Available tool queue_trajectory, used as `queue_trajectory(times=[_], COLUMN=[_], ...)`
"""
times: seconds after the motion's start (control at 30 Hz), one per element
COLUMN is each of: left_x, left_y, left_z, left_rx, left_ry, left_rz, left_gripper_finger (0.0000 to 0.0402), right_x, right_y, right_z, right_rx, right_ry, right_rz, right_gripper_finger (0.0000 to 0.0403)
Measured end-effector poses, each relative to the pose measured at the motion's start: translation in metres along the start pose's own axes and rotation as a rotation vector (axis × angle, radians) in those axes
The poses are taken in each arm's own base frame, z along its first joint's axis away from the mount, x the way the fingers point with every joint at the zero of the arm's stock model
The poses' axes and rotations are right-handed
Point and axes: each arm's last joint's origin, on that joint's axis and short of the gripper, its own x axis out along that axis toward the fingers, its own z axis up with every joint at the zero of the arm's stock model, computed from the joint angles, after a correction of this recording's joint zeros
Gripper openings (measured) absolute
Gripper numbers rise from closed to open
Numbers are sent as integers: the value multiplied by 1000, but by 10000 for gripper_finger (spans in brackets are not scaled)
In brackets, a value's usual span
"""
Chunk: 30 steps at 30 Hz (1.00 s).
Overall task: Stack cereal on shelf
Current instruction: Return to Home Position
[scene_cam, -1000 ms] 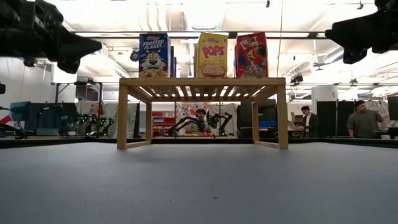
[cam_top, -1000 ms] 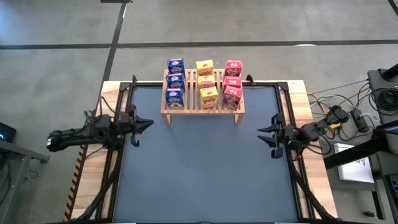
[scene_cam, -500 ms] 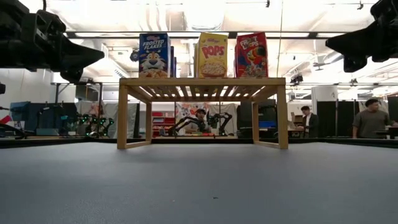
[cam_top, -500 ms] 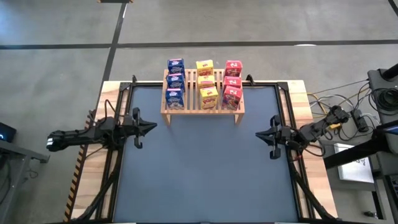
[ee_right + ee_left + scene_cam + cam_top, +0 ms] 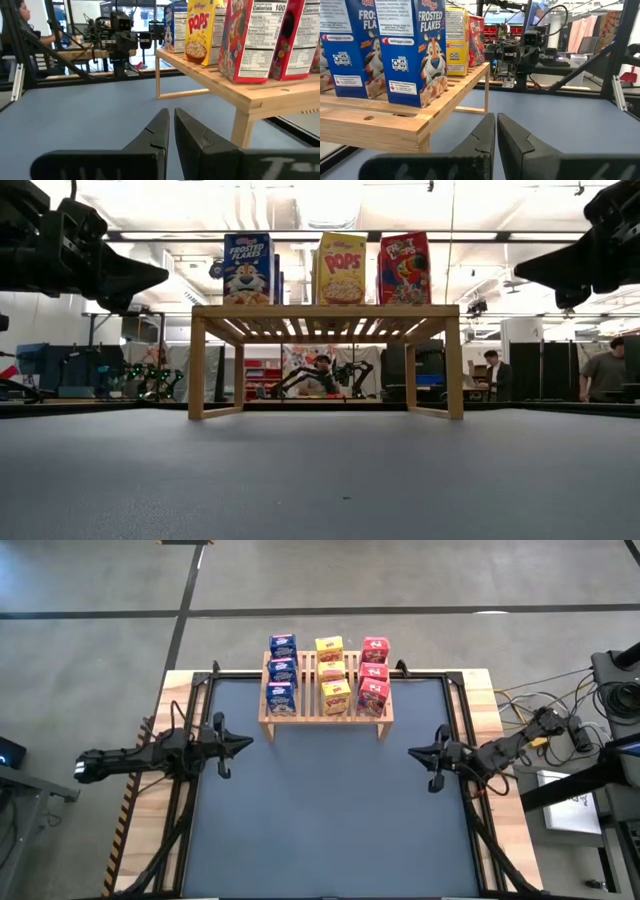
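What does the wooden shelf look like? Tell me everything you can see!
The shelf is a low rack of light wood, with a top of many parallel slats on four short legs. It stands level at the middle of the table's back edge. On top stand three blue boxes, three yellow boxes and three red boxes, in rows. Nothing else touches it.

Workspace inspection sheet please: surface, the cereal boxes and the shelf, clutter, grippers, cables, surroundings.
Surface: blue-grey table mat, only the rack standing on it.
Job's things: light wooden slatted rack at the far edge, carrying three blue cardboard cereal boxes, three yellow boxes and three red boxes, one column per colour.
Clutter: nothing seen.
Grippers: left gripper and right gripper above the mat's sides, jaws shut, empty.
Cables: loose cables beside the table's right edge.
Surroundings: grey concrete floor; people in the room behind.
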Motion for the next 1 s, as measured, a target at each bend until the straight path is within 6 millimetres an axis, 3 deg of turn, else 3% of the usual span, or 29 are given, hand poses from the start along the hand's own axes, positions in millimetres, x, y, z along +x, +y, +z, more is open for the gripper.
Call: queue_trajectory(times=[0.33,1.0], left_x=[0,0], left_y=[0,0], left_z=[-1,0], left_rx=[3,2], left_ry=[8,0], left_rz=[0,6], left_gripper_finger=[1,1], right_x=[1,1], right_y=[1,1], right_z=[-1,-2], right_rx=[-127,-176], right_ry=[13,13], right_rz=[3,5], right_gripper_finger=[18,18])
